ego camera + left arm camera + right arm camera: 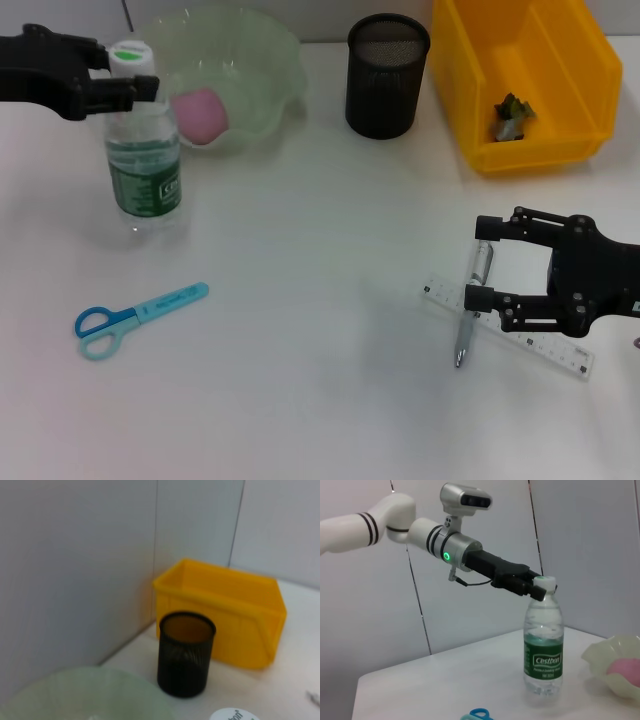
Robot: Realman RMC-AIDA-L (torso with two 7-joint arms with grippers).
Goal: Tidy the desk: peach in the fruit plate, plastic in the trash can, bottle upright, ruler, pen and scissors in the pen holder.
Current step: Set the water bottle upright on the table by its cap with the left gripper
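Hovering low over the desk [320, 400], the right pincer [481, 264] stood spread wide, one finger just beyond the pen [470, 310] and the other near its middle, so they were spaced along its length. The pen's long axis ran nearly front to back, crossing over the ruler [520, 335], which lay slanted beneath it. Judged from this, a squeeze across the pen's width was not yet lined up, and the mesh pen holder [387, 75] sat well apart, toward the back. The left pincer [135, 88] sat at the cap of the upright water bottle [143, 160], gripping it. The scissors [135, 318] lay nearer the left arm.
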